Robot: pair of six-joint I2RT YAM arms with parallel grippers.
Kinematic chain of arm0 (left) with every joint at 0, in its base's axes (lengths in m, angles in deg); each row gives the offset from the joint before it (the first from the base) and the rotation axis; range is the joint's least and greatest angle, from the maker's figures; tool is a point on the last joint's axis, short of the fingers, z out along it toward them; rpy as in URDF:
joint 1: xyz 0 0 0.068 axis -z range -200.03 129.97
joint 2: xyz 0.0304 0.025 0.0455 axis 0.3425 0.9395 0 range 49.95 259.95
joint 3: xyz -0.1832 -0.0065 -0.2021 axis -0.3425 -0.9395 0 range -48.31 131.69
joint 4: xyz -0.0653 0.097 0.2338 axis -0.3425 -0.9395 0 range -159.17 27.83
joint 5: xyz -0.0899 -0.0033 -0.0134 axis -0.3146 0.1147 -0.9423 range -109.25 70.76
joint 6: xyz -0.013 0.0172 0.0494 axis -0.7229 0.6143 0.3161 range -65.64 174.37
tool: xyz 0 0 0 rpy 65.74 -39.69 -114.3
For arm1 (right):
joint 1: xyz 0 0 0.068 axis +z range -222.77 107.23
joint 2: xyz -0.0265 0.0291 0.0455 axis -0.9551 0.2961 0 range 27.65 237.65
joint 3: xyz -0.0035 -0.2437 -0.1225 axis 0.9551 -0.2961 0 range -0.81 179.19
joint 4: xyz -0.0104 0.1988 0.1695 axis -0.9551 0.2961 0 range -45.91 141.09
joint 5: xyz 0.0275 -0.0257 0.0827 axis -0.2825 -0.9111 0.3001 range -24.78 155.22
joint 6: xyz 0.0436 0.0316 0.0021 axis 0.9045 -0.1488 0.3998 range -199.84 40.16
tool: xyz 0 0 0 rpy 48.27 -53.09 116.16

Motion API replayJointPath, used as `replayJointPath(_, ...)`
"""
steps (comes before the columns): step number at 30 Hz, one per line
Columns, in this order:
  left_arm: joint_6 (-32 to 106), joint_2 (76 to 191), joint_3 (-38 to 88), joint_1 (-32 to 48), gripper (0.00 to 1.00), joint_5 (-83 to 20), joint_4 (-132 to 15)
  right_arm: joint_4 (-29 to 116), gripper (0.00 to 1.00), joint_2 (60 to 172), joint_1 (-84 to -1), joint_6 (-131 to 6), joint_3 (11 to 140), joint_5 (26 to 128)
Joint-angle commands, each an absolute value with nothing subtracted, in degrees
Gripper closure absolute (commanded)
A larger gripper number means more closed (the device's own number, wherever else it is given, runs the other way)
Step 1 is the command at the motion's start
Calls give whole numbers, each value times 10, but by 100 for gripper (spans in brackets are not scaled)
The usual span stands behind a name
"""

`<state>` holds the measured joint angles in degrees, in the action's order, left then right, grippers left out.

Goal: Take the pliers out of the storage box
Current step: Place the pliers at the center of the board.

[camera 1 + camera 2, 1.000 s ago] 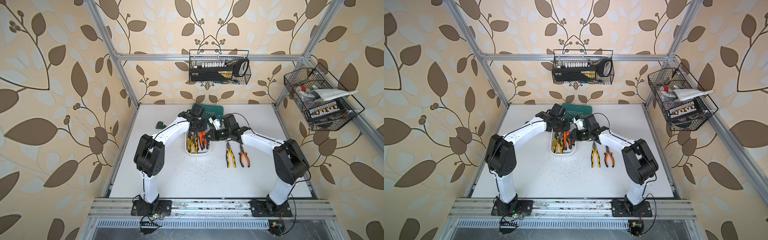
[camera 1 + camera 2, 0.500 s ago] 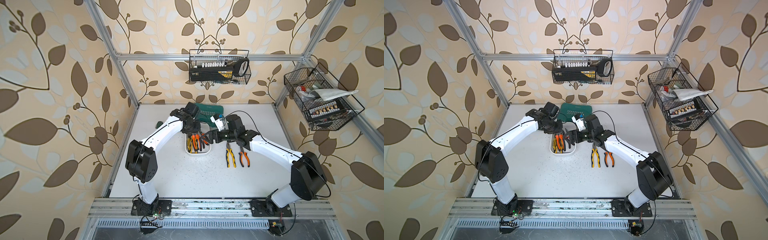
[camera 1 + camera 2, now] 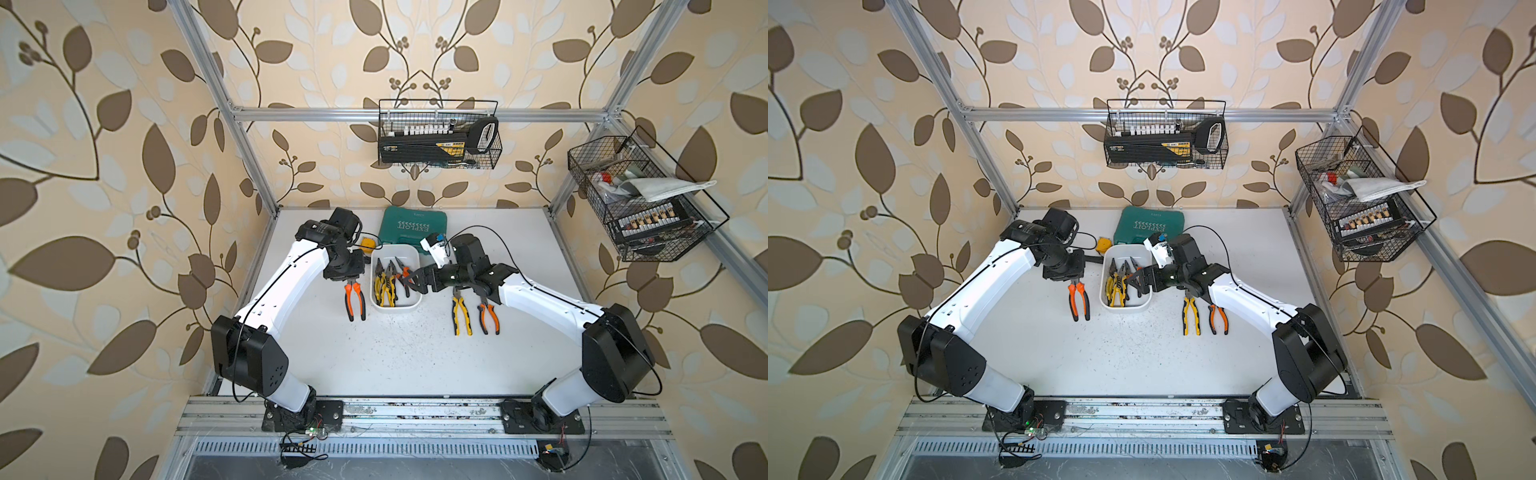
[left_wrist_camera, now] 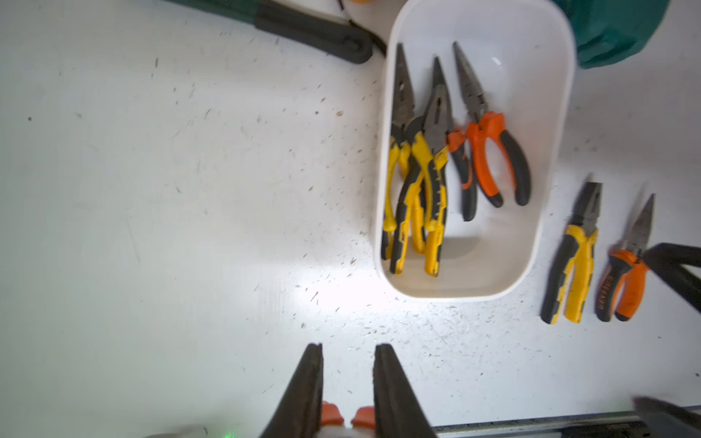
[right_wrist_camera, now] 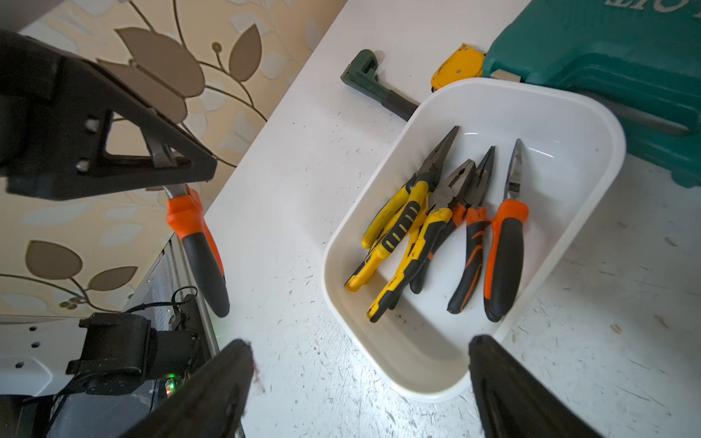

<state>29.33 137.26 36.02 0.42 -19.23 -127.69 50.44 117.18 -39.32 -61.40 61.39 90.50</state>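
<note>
**One pair out in my left grip, four left under my open right**

My left gripper (image 4: 347,366) is clamped on the dark metal head of an orange-and-black-handled pair of pliers (image 5: 199,246). The pair hangs handles-down just outside the white plastic storage box (image 5: 417,383). My right gripper (image 5: 362,343) stands wide apart and empty over the box's near end.

Four pliers lie inside. Two are yellow-and-black pairs (image 5: 407,231) crossed over each other, with a slim orange-and-black needle-nosed pair (image 5: 470,258) beside them. The outermost orange-and-black pair (image 5: 506,242) lies by the wall. A yellow-handled pair (image 3: 460,305) and an orange-handled pair (image 3: 485,311) lie on the white table (image 3: 395,357) to the right of the box.

I judge these to be steel tools: rigid, dense for their size, nothing fragile. The bare heads look slick, while the rubbery handles should bite. The pivot is free, so a handle may swing loose. I would take the outermost pair, which lies clear, across both handles just below the joint.
</note>
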Motion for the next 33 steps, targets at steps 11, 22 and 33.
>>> replayJointPath(11, 408, 1472, 317, -50, 97, -177, -1209, 521, 1, 1184, -349, -665, 624, 903)
replayJointPath(22, 400, 1599, 361, -59, 92, -174, -1200, 533, 0, 1187, -348, -668, 627, 888)
replayJointPath(33, 380, 1648, 353, -62, 68, -191, -1149, 534, 0, 1181, -348, -669, 625, 884)
